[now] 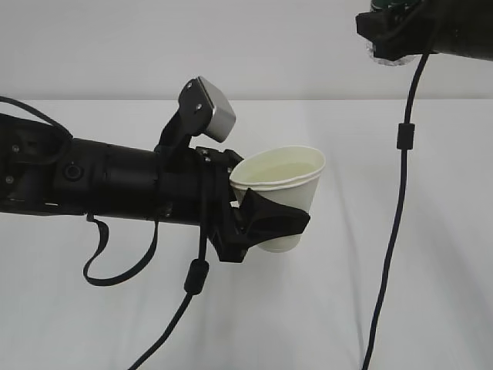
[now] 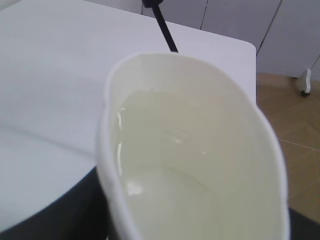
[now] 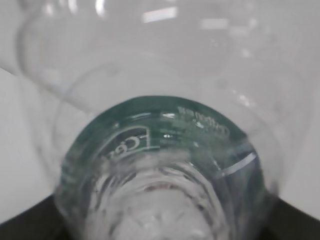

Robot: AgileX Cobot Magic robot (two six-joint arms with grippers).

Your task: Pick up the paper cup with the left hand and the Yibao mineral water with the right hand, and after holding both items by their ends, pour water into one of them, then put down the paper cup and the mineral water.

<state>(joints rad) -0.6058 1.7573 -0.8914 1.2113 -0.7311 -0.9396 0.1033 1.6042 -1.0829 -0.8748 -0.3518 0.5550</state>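
The white paper cup [image 1: 286, 179] hangs above the table, slightly tilted, with clear water inside. My left gripper [image 1: 276, 212] is shut on its lower half, one black finger [image 1: 271, 220] across the front. In the left wrist view the paper cup [image 2: 200, 150] fills the frame, its rim squeezed oval, with a dark finger [image 2: 55, 215] at its left. My right gripper [image 1: 394, 37] is high at the top right, shut on the Yibao mineral water [image 1: 393, 58], of which a clear bit and a bit of the green label show. The right wrist view looks along the ribbed bottle [image 3: 160, 165] and its green label, between dark fingers [image 3: 30, 225].
A white table [image 1: 431, 293] lies below both arms. A black cable [image 1: 397, 193] hangs from the right arm down to the table, right of the cup. The left wrist view shows the table's far edge [image 2: 252, 50] and wooden floor [image 2: 295, 125] beyond it.
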